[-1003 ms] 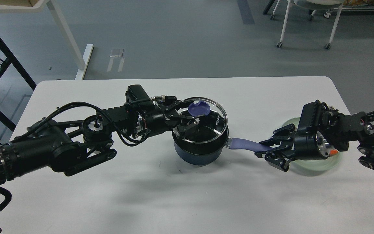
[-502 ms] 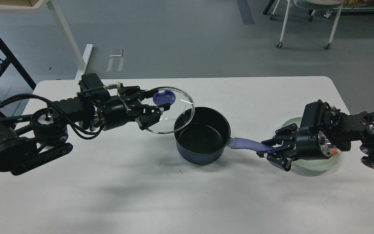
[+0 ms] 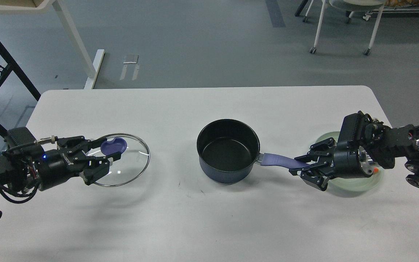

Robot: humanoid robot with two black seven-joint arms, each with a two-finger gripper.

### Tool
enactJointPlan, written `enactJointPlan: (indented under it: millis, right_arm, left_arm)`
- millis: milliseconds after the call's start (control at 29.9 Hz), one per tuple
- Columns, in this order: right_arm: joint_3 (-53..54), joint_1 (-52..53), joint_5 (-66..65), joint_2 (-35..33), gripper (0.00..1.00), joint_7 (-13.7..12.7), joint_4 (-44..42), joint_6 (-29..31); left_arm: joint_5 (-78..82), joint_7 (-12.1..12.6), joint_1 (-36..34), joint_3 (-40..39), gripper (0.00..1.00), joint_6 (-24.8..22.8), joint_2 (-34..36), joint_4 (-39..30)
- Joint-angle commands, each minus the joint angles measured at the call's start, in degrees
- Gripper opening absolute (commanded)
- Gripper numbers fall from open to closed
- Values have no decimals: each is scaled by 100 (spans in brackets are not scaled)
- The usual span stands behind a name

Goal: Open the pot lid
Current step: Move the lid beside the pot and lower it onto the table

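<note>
Jaws on the left gripper (image 3: 102, 160) are pinching the purple knob of the glass lid (image 3: 122, 162), which is hanging low over the white surface (image 3: 180, 218), well left of the pot (image 3: 228, 151). Jaws on the right gripper (image 3: 306, 169) are clamping the pot's purple handle (image 3: 276, 161), steadying it. Lowering the lid level until its rim is resting flat, then releasing, seems the safe way to finish. Farther right, a pale green plate (image 3: 358, 183) is sitting beneath that wrist.
</note>
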Motion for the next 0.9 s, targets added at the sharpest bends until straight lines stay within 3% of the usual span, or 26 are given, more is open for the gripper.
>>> enactJointPlan:
  millis: [0,368,468,635,869]
  right_arm:
    - [1,-1,0,-7,20,2,-4,0]
    - [1,34,0,10,20,2,-13,0]
    - [1,34,0,1,20,2,-4,0]
    - [1,34,0,-8,21,2,-4,0]
    - [9,43,9,-52,32,2,-4,-8]
  left_arm:
    - [3,-5,115,52,52,86,-56,295]
    - [-32,-5,107,281,54,95,-320,691]
    - [-24,-5,107,281,69,95,-329,700]
    - [-85,-5,107,281,80,95,-329,700]
    - [-207,-163,-42,237,90,42,-311,691]
